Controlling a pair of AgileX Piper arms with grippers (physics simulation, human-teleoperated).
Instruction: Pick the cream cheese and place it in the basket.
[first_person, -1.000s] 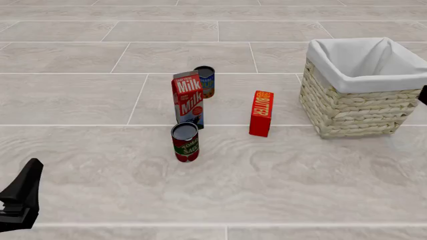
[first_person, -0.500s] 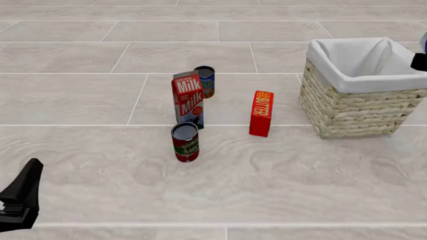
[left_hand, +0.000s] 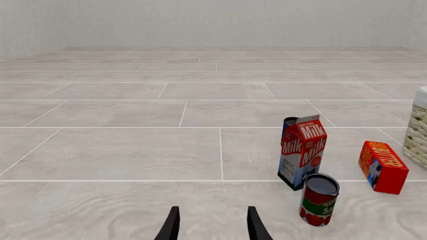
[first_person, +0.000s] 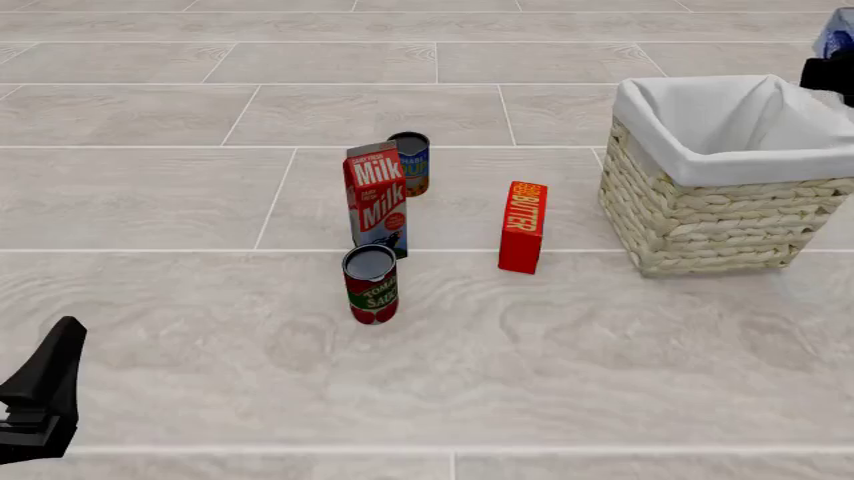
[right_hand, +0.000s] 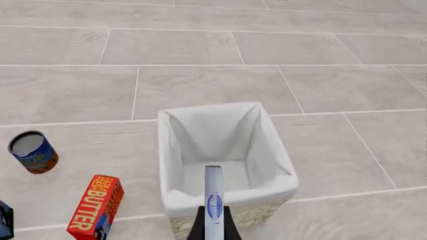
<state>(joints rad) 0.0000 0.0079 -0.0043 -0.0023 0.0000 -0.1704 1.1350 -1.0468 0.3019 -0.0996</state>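
Note:
The cream cheese (right_hand: 213, 204), a thin pale blue-and-white packet seen edge-on, is held between the fingers of my right gripper (right_hand: 213, 226), which is shut on it. It hangs above the basket (right_hand: 230, 194), a woven wicker square with white cloth lining, over its open inside. In the front view the cream cheese (first_person: 837, 42) and right gripper (first_person: 825, 72) show at the right edge, above the far right corner of the basket (first_person: 707, 215). My left gripper (left_hand: 212, 227) is open and empty, low at the near left (first_person: 51, 380).
A milk carton (first_person: 378, 198) stands mid-table with a blue can (first_person: 411, 162) behind it and a tomato sauce can (first_person: 371, 284) in front. A red butter box (first_person: 523, 226) stands between them and the basket.
My right gripper has climbed from beside the basket's right side to above its far right corner, bringing the cream cheese into view. The left arm has not moved.

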